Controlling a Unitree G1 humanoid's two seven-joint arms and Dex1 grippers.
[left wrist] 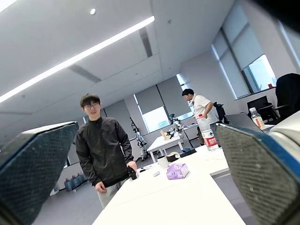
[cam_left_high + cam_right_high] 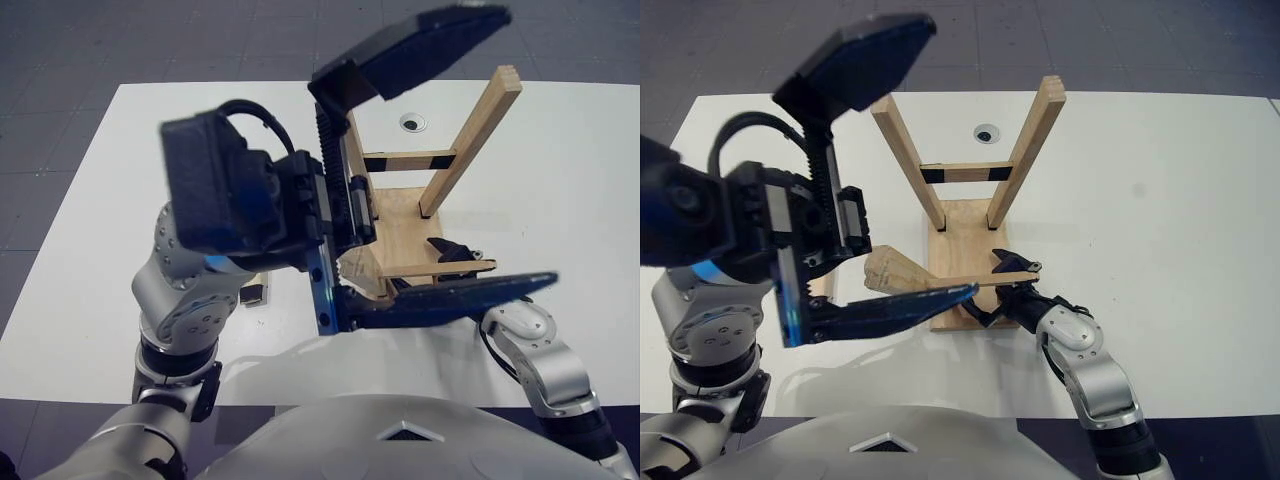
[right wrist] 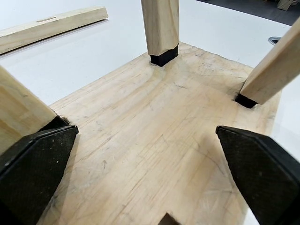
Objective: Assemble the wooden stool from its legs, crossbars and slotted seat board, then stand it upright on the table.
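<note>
The slotted seat board (image 2: 962, 228) lies flat on the white table with legs pointing up. Two far legs (image 2: 908, 160) (image 2: 1028, 150) stand in it, joined by a crossbar (image 2: 965, 173). A third leg (image 2: 890, 270) rises at the near left corner, and a thin crossbar (image 2: 985, 279) runs from it toward the right. My right gripper (image 3: 150, 173) is open at the board's near edge, low over the wood, with the thin crossbar just above it; I cannot tell whether they touch. My left gripper (image 2: 950, 155) is raised high near the head camera, open wide and holding nothing.
A loose wooden piece (image 3: 47, 28) lies on the table beside the board, under my raised left arm (image 2: 255, 293). A round cable hole (image 2: 986, 131) sits in the table behind the stool. Bare tabletop (image 2: 1160, 200) extends to the right.
</note>
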